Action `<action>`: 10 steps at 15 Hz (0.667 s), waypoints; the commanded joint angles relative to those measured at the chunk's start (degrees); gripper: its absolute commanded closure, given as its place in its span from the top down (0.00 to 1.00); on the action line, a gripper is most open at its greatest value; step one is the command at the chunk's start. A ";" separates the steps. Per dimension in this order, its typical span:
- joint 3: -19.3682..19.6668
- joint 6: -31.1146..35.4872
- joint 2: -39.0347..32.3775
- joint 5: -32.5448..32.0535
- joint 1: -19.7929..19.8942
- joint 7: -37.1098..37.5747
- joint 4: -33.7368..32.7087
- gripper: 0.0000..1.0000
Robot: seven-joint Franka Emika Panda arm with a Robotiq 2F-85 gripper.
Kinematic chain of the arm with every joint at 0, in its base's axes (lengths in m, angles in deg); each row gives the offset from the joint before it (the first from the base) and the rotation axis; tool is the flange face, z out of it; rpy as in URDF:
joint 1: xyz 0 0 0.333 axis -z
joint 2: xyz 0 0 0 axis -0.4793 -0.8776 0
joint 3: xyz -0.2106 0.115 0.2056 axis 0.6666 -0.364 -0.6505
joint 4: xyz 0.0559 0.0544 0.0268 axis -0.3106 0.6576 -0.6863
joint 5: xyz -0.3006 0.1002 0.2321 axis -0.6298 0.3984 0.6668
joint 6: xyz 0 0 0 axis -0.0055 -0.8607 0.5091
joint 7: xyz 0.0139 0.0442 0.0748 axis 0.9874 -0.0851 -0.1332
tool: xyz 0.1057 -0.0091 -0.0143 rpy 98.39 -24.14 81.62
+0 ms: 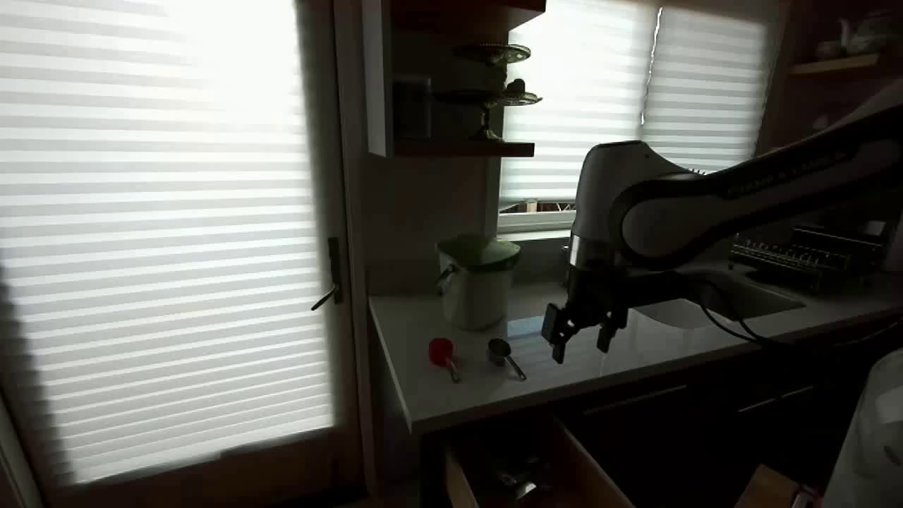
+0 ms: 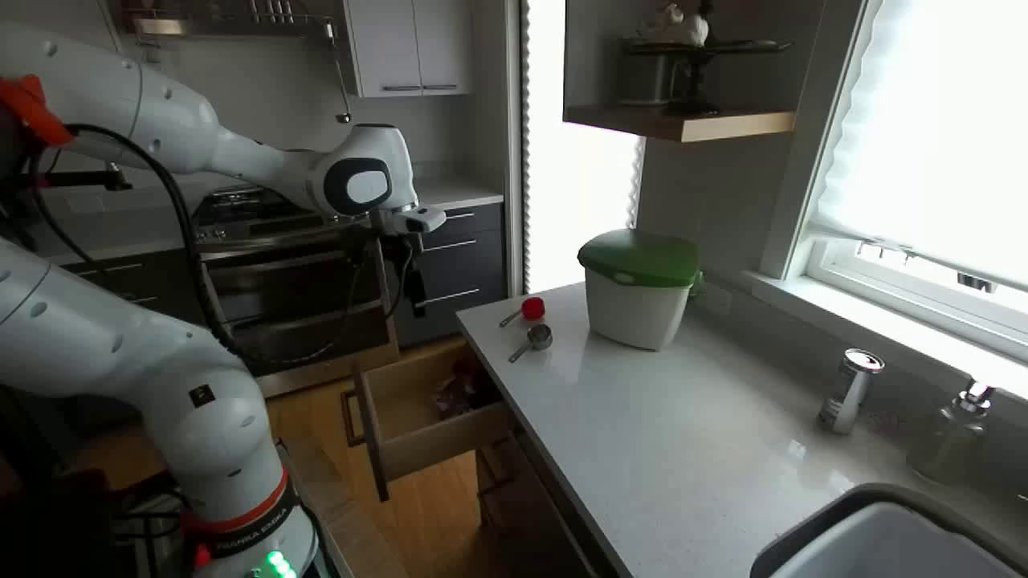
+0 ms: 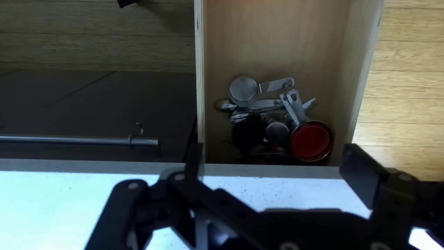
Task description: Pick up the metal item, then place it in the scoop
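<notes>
Nearest in the wrist view, the gripper [image 3: 272, 158] has its fingers [image 3: 359, 173] spread wide, the edge of the counter [image 3: 62, 201] showing between them. Below that edge, the open drawer [image 3: 277, 41] carries jumbled utensils [image 3: 265, 104], among them a steel cup [image 3: 243, 89] and a red disc-like piece [image 3: 309, 141]. In both exterior views the metal item [image 2: 540, 337], a small dark cup with a slim handle, lies on the counter, apart from the gripper. Just beside it lies the red scoop [image 2: 533, 308]; both handles point toward the drawer-side edge. Near them stands a pale bin [image 2: 634, 311], green-lidded. Farther off, in an exterior view, a wall shelf [image 1: 458, 149] bears ornate stands [image 1: 520, 98].
</notes>
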 commanded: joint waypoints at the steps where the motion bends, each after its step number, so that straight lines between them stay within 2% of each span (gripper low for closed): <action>1: 0.55 -0.10 -0.09 -0.38 -0.55 0.28 -0.07 1.00; 6: 0.55 -0.10 -0.09 -0.38 -0.55 0.28 -0.06 1.00; 10: -1.82 0.74 -4.40 6.82 -0.78 12.70 -3.19 1.00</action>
